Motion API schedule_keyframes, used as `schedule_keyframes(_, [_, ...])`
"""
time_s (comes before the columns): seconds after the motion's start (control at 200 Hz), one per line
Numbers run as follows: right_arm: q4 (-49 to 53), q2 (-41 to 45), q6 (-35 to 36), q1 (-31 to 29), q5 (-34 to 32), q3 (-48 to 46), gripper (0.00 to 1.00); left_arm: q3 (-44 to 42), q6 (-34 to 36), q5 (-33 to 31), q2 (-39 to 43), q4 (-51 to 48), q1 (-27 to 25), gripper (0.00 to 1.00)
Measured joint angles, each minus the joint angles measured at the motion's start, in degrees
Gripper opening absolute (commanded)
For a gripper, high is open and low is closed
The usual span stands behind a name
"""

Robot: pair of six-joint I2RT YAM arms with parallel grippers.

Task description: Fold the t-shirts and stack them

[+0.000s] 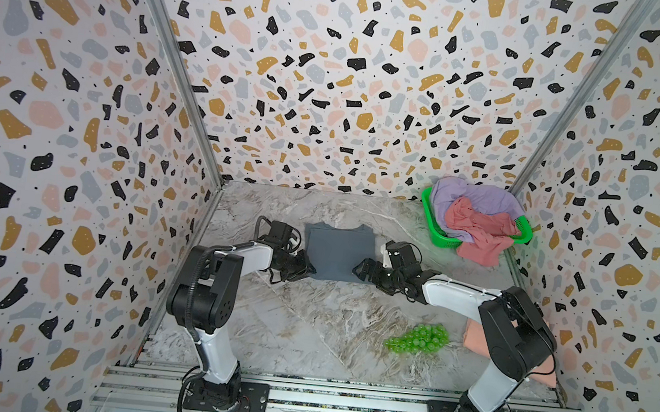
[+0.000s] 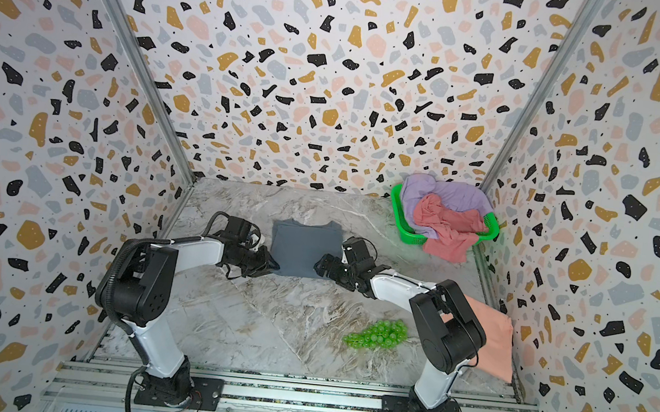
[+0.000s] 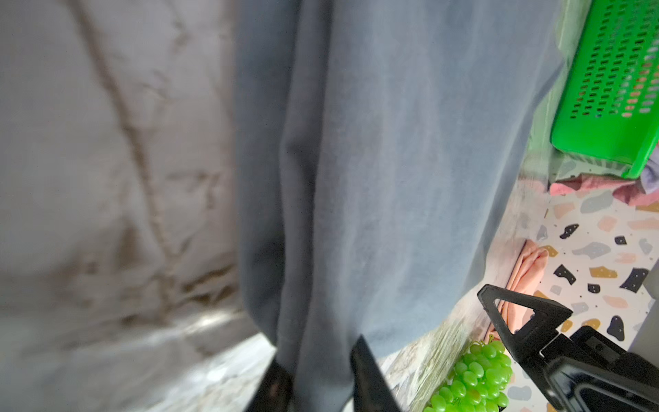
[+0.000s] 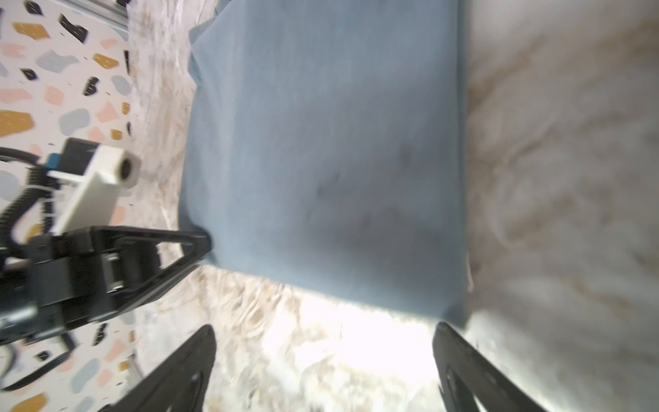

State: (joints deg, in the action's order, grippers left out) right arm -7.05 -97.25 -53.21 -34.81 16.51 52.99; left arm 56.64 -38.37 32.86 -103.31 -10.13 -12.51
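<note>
Read the marble table [image 1: 306, 338] as a clock in both top views, twelve at the back wall. The left gripper [image 1: 308, 270] sits toward nine from centre. It is pinched closed on the seven o'clock corner of the grey t-shirt [image 1: 338, 254], and in the left wrist view the cloth runs between its fingers [image 3: 371, 378]. That shirt, one of four, lies folded flat just toward twelve from centre. The right gripper [image 1: 358, 270] is at the shirt's five o'clock corner, jaws spread wide and holding nothing, with the corner just ahead of one finger [image 4: 463, 360]. One bunch of green grapes [image 1: 419, 338] lies at five. One green basket [image 1: 427, 215] stands at one, holding the lilac t-shirt [image 1: 475, 195] and the pink t-shirt [image 1: 480, 231], which spills over its rim onto the table. The peach t-shirt [image 2: 491, 341] lies flat at four, partly behind the right arm.
</note>
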Motion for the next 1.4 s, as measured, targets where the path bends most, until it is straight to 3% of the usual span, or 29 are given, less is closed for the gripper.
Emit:
schedule_keyframes(0.195, [-7.6,8.0,-11.0,0.1,0.8,-10.4,0.99,-0.8,-14.5,1.7,0.6,10.2,-5.2,0.00])
schedule_keyframes(0.395, [-16.7,7.7,-18.4,1.3,0.7,-14.6,0.99,-0.3,-25.2,1.6,4.3,16.2,-10.1,0.00])
schedule_keyframes(0.786, [-32.9,-0.2,-27.2,5.0,-0.5,-15.4,1.00,-2.7,-34.0,0.0,7.2,20.7,-17.3,0.00])
schedule_keyframes(1.006, [-36.7,-3.4,-31.7,5.6,0.5,-16.6,0.91,-2.9,-34.8,-1.1,7.5,20.7,-19.0,0.00])
schedule_keyframes(1.116, [-38.0,-5.1,-32.9,5.9,1.8,-16.6,0.74,-2.9,-34.8,-1.2,8.5,20.4,-19.7,0.00])
schedule_keyframes(1.222, [-39.2,-7.5,-33.3,6.0,4.7,-16.1,0.24,-2.9,-34.1,-0.8,8.9,19.8,-20.1,0.01])
schedule_keyframes(1.287, [-38.7,-8.2,-33.0,6.0,6.4,-15.3,0.10,-2.9,-32.5,0.1,8.9,18.3,-20.1,0.19])
schedule_keyframes(1.362, [-34.6,-8.2,-29.6,6.3,8.3,-13.2,0.07,-2.5,-28.0,1.5,9.0,14.9,-19.9,0.45])
schedule_keyframes(1.402, [-30.0,-8.2,-26.1,6.8,9.4,-11.0,0.06,-1.9,-25.0,1.9,9.4,11.8,-19.5,0.52])
